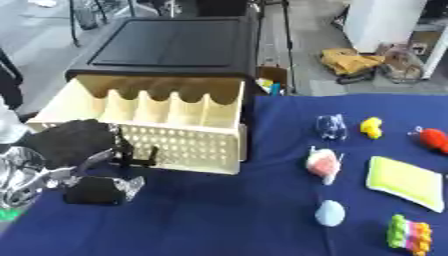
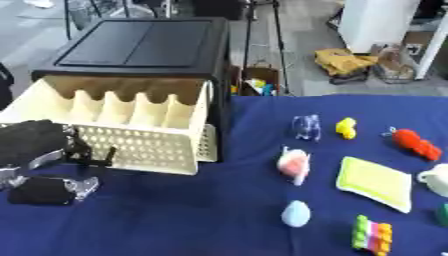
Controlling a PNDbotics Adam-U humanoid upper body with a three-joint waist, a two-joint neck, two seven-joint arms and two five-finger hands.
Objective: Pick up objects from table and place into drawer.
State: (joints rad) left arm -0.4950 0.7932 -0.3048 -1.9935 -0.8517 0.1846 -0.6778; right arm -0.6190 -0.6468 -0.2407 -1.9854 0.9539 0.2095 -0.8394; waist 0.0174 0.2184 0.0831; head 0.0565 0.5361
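Closest in, a multicoloured block toy [image 1: 409, 235] and a blue egg shape [image 1: 330, 213] sit on the blue surface [image 1: 219, 215], with the other objects, all well right of the open drawer [image 1: 149, 127]. Left hand [image 1: 83, 150] hangs by the drawer's front wall, fingers open, can't tell if it's holding anything. Right hand isn't showing. Risk I'd guess: those fingers snag the perforated wall, or the reach across knocks toys over.

The left hand [image 1: 74, 150] covers the near left corner of the drawer [image 1: 175, 145]; its fingers blur together, though open. Right of the drawer, a white object [image 2: 435, 178] and a green one [image 2: 442, 214] are cut by the right-eye view's edge. The drawer's floor lies hidden behind its front wall.
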